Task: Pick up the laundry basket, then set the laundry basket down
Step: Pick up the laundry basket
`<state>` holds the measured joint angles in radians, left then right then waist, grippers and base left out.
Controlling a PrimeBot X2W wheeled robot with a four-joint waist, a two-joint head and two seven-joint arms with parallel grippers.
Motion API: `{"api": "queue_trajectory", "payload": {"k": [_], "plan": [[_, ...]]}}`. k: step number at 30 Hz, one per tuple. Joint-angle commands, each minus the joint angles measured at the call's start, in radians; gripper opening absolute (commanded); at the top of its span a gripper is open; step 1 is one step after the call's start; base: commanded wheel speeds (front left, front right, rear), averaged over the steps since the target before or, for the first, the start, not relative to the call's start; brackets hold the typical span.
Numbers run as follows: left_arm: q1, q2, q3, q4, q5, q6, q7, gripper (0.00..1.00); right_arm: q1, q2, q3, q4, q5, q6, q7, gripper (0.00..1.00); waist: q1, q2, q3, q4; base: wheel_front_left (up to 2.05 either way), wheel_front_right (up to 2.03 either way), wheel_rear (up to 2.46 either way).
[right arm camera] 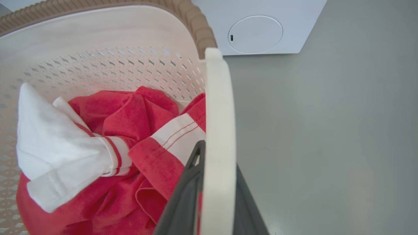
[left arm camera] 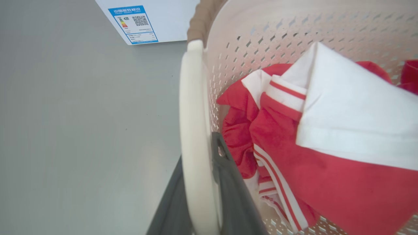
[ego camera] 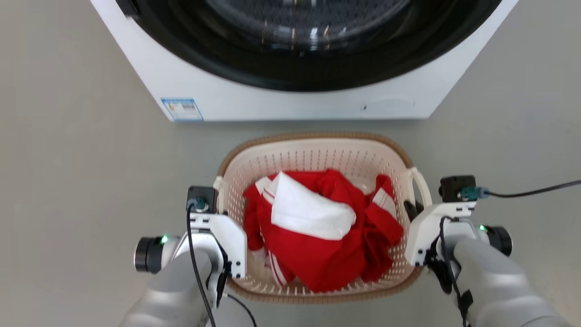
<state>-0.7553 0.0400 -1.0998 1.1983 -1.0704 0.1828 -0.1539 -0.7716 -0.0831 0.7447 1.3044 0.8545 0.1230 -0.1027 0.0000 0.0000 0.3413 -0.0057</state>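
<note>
**Item: laundry basket (ego camera: 317, 156).** Cream, perforated, brown rim. It sits at the centre of the head view, just below the washing machine (ego camera: 272, 102), with grey floor (ego camera: 68, 181) on either side. Whether its base is on the floor or just off it cannot be told.

**Contents:** a red and white garment (ego camera: 327, 227), heaped loosely below the rim.

**Long axis:** runs left to right across the head view, from one loop handle to the other.

**Left gripper (left arm camera: 199, 163):** at the lower left of the head view. Its two dark fingers are pinched on the left handle (left arm camera: 192, 114), one on the floor side and one on the basket side of the loop.

**Right gripper (right arm camera: 218, 163):** at the lower right of the head view. It is clamped the same way on the right handle (right arm camera: 218, 98), with one finger inside the basket and one outside.

**Governing relation:** the basket lies directly between the two grippers, each arm at its own end of the long axis and neither nearer than the other. By my reading, any lift or lowering must keep both ends level, or the load will tip toward one handle.
</note>
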Motion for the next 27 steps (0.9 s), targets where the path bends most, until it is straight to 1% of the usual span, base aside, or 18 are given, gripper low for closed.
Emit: {"api": "queue_trajectory", "payload": {"k": [1, 9, 16, 21, 27], "plan": [[0.01, 0.01, 0.005, -0.003, -0.006, -0.01, 0.001, 0.0, 0.022, 0.022, 0.01, -0.015, 0.003, 0.008, -0.003, 0.0, 0.0, 0.0, -0.073, -0.009, 0.0, 0.0, 0.0], [0.076, 0.01, -0.017, 0.019, -0.045, -0.039, 0.026, 0.0, 0.09, 0.029, -0.002, -0.014, -0.01, 0.008, 0.051, 0.0, 0.0, 0.0, -0.19, -0.024, 0.0, 0.0, 0.0], [0.126, 0.01, -0.036, 0.026, -0.071, -0.053, 0.052, 0.0, 0.142, 0.032, -0.032, -0.014, -0.039, 0.008, 0.086, 0.0, 0.0, 0.0, -0.279, -0.028, 0.0, 0.0, 0.0], [0.151, 0.01, -0.048, 0.033, -0.083, -0.065, 0.074, 0.0, 0.17, 0.032, -0.05, -0.014, -0.05, 0.008, 0.104, 0.0, 0.0, 0.0, -0.319, -0.029, 0.0, 0.0, 0.0], [0.166, 0.01, -0.064, 0.028, -0.097, -0.074, 0.098, 0.0, 0.185, 0.033, -0.036, -0.014, -0.038, 0.008, 0.12, 0.0, 0.0, 0.0, -0.35, -0.025, 0.0, 0.0, 0.0]]}}
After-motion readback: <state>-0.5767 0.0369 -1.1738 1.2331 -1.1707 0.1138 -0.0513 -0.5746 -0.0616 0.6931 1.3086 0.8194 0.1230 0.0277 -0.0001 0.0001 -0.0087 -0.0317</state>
